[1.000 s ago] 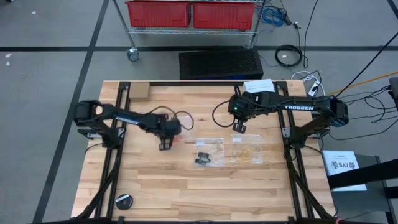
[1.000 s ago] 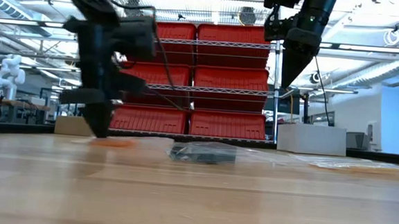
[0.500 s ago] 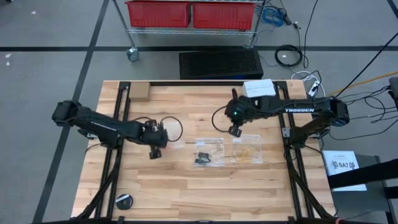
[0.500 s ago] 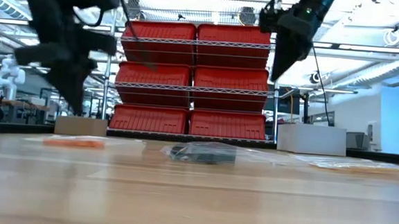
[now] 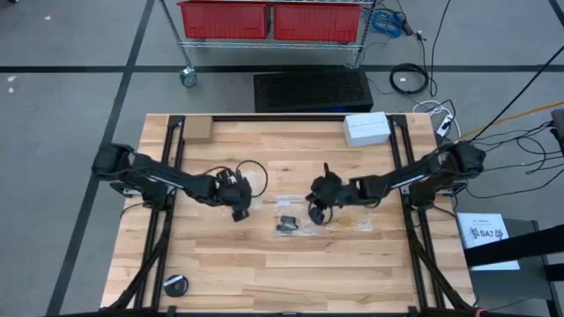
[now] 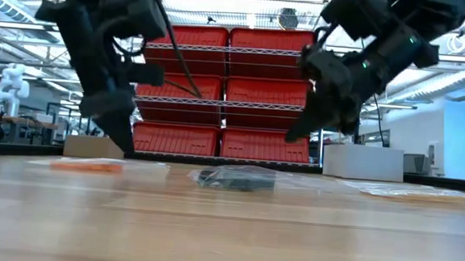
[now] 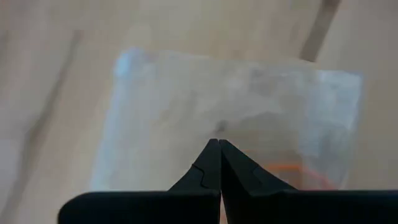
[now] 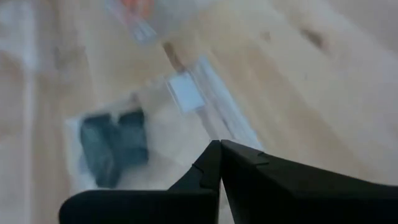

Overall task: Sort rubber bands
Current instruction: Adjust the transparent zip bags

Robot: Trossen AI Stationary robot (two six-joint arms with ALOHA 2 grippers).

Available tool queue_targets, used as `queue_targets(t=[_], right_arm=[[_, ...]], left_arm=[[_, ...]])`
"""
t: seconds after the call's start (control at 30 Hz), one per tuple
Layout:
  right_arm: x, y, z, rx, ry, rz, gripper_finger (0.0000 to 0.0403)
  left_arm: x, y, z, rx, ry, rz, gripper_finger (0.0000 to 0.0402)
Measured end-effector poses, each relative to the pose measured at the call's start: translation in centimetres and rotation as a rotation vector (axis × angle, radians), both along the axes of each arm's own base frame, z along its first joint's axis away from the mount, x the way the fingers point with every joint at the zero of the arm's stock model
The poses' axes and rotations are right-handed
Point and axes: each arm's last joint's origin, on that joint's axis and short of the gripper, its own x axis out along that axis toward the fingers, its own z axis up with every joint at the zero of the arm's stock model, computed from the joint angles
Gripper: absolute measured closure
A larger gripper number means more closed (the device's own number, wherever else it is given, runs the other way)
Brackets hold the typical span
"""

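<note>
Left end effector (image 7: 219, 144) above bagged orange rubber bands (image 7: 297, 173).

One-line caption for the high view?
Both arms reach inward over the table: left hand and right hand flank bagged rubber bands.

Your wooden table (image 5: 291, 264) carries clear bags (image 5: 295, 214) of rubber bands (image 5: 288, 222), a white box (image 5: 367, 129), and a black disc (image 5: 176, 284).

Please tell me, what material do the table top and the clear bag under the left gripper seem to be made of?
The pale table top looks like wood, probably butcher-block: parallel glued strips with grain and darker knots, matt finish. The clear flat bag below the shut left gripper seems thin plastic film: see-through, slightly cloudy, with a glossy corner; the wood shows through it, and something orange lies inside.
</note>
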Motion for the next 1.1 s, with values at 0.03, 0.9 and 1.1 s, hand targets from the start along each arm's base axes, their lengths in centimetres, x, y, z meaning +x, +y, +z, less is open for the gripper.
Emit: queue_targets(t=[0.03,0.9,1.1], right_arm=[[0.3,0.2,-0.5,-0.004,0.006,-0.008,0.0403],[1.7,-1.7,-4.8,-0.014,0.040,-0.157,0.0403],[1.7,-1.8,-4.8,0.002,0.023,-0.224,0.0403]], left_arm=[[0.3,0.0,-0.4,0.004,0.002,-0.010,0.0401],[1.6,-2.7,-1.7,-0.016,-0.050,-0.179,0.0401],[1.7,-2.6,-1.7,0.007,-0.064,-0.149,0.0401]])
